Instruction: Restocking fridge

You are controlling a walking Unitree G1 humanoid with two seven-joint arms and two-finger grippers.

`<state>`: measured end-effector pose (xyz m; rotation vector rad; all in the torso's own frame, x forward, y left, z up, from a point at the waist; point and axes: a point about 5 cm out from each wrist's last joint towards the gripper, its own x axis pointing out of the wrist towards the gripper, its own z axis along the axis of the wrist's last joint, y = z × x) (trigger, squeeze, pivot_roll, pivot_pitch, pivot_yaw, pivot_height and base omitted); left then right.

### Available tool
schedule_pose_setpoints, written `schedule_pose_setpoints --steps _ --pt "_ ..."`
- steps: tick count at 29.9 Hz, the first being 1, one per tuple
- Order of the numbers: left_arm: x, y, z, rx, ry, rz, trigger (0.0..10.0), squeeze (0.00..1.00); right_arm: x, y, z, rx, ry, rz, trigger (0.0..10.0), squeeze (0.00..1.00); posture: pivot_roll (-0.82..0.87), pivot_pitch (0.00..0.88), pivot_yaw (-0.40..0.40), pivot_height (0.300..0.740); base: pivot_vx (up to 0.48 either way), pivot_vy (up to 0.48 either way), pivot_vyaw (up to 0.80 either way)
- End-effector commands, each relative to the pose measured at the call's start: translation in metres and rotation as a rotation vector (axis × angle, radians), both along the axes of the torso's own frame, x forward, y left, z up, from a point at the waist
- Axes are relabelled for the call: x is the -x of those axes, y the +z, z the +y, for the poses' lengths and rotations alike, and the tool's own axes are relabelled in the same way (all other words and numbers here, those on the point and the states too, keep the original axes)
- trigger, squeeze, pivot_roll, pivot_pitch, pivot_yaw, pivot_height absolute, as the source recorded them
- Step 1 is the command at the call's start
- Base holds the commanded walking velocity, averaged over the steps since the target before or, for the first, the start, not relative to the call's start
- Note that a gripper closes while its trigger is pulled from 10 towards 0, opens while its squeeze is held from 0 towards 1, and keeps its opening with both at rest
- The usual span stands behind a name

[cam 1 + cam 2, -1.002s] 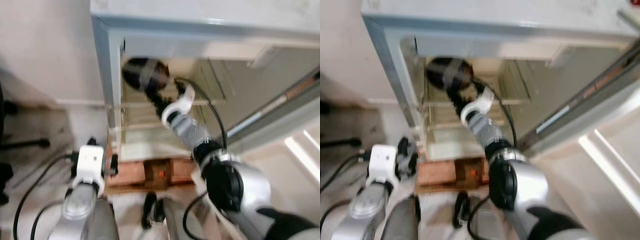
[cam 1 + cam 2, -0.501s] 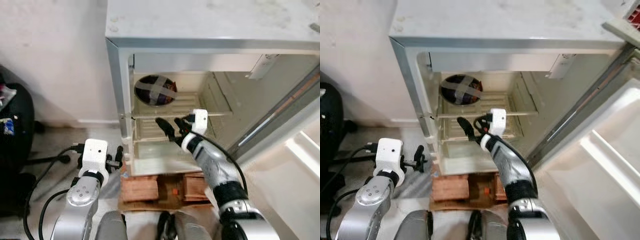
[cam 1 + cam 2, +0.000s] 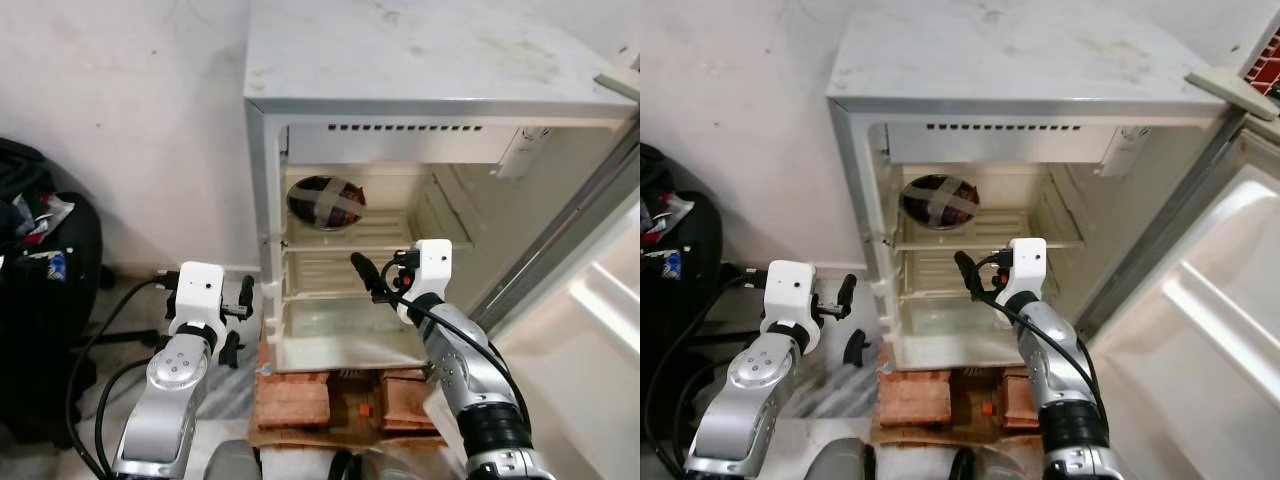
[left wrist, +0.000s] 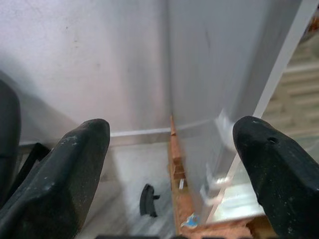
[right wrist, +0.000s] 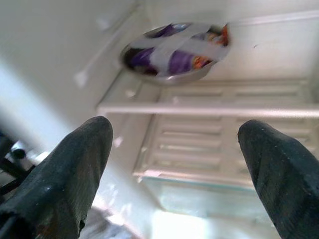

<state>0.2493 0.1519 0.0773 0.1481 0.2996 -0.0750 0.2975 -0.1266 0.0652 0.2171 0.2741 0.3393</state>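
Fridge (image 3: pixel 970 60) w/ door (image 3: pixel 1200 300) swung wide on the robot's right; it sits on bricks (image 3: pixel 915 398).

Change vs a sec ago: right gripper (image 3: pixel 970 275) was up at the upper shelf against the taped bowl (image 3: pixel 939 201); it's since backed out to the fridge mouth, below and in front of the bowl, fingers spread, holding nothing. Bowl left on the shelf, towards its left side. Camera also pulled back/steadied, so the whole-frame shift isn't objects moving. Likely meaning: bowl is stocked, this placement done; next item or door close would follow.

Left gripper (image 3: pixel 240 310) idles outside the fridge's left wall, fingers apart, empty.

View diffs: right wrist cam shows bowl's purple contents under crossed tape (image 5: pixel 174 52). Left wrist cam shows a small black object (image 4: pixel 146 199) on the floor ahead of the left gripper, beside the bricks.
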Motion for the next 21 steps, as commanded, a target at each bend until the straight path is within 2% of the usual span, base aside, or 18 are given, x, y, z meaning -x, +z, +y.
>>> schedule_pose_setpoints --steps 1,10,14,16,19,21 --pt "-0.001 -0.001 -0.004 -0.007 -0.017 -0.001 10.0 0.00 0.001 0.002 0.002 0.007 0.014 -0.001 10.0 0.00 0.14 0.000 -0.048 0.740 -0.307 0.000 0.00" --pt "-0.002 -0.004 -0.004 -0.015 -0.015 0.000 10.0 0.00 0.001 0.007 0.005 0.007 -0.001 -0.018 10.0 0.00 0.12 0.000 -0.035 0.740 -0.312 0.000 0.00" --pt "-0.004 -0.001 -0.004 -0.043 -0.026 -0.048 10.0 0.00 0.001 0.018 0.000 0.072 -0.006 -0.109 10.0 0.00 0.11 0.001 -0.036 0.740 -0.255 0.000 0.00" --pt "-0.006 0.004 -0.002 -0.095 -0.039 -0.129 10.0 0.00 0.003 0.026 -0.007 0.136 -0.012 -0.176 10.0 0.00 0.11 0.000 -0.036 0.740 -0.249 0.000 0.00" --pt "-0.006 0.005 0.002 -0.146 -0.043 -0.178 10.0 0.00 0.006 0.028 -0.017 0.206 -0.035 -0.209 10.0 0.00 0.10 0.000 -0.033 0.740 -0.166 0.000 0.00" --pt "-0.005 0.004 0.004 -0.170 -0.040 -0.186 10.0 0.00 0.009 0.025 -0.022 0.228 -0.041 -0.195 10.0 0.00 0.08 0.000 -0.014 0.740 0.000 0.000 0.00"
